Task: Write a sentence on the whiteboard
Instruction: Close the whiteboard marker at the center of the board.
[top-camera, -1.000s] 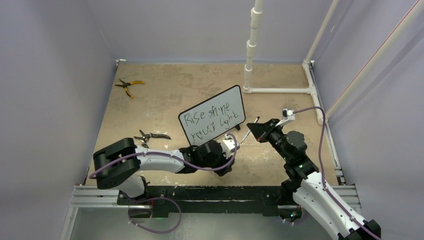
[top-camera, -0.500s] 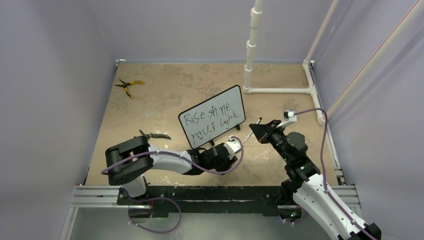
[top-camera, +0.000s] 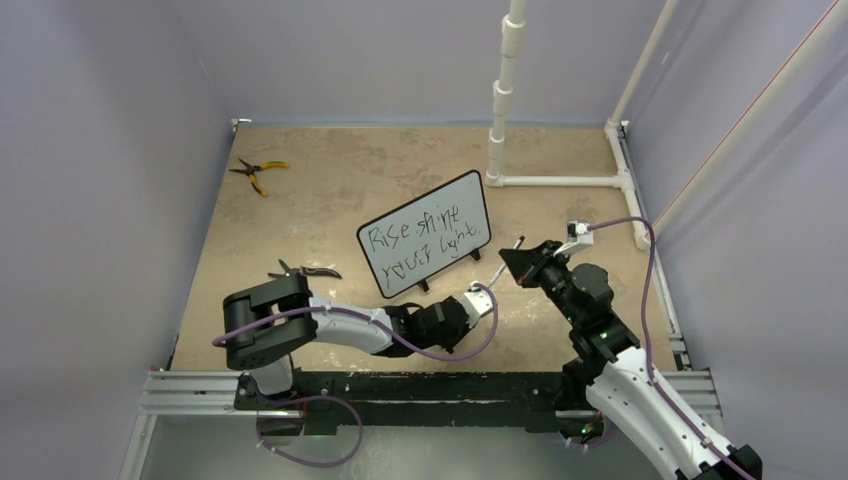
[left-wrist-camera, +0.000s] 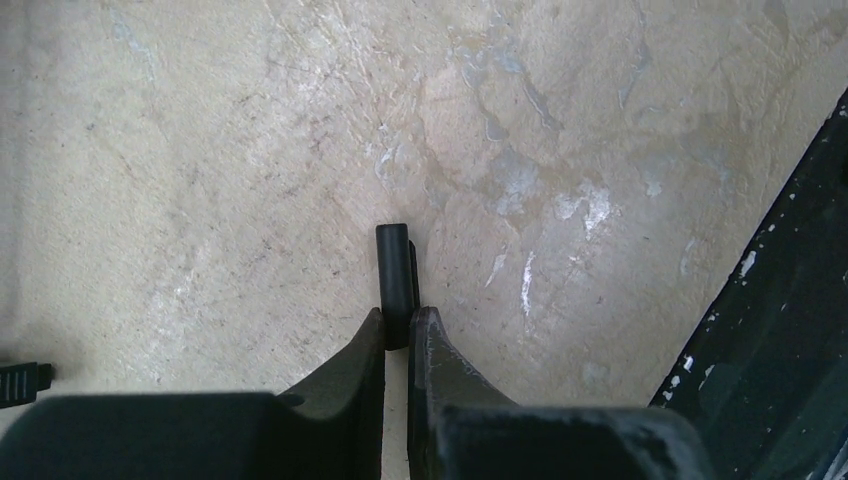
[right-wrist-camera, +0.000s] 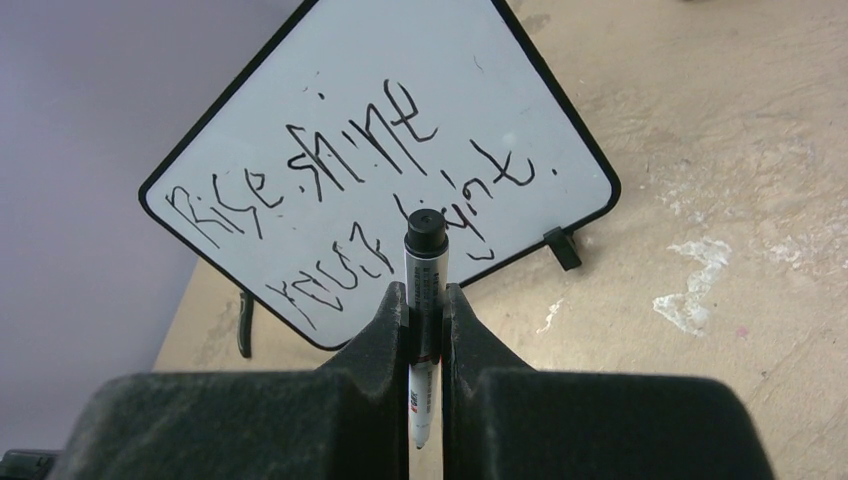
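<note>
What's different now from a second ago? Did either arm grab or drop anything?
The left gripper slid right and back toward the near edge, away from the whiteboard, and its elbow swung right too. It grips a small black cap. The right gripper, shut on the marker, barely shifted. The left gripper grabbed the cap; nothing was visibly dropped. The whiteboard, its sentence and the pliers stayed put.

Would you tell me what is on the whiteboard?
The sentence, roughly "Rise shine your light"; from the right wrist, the marker covers part of its second line.
</note>
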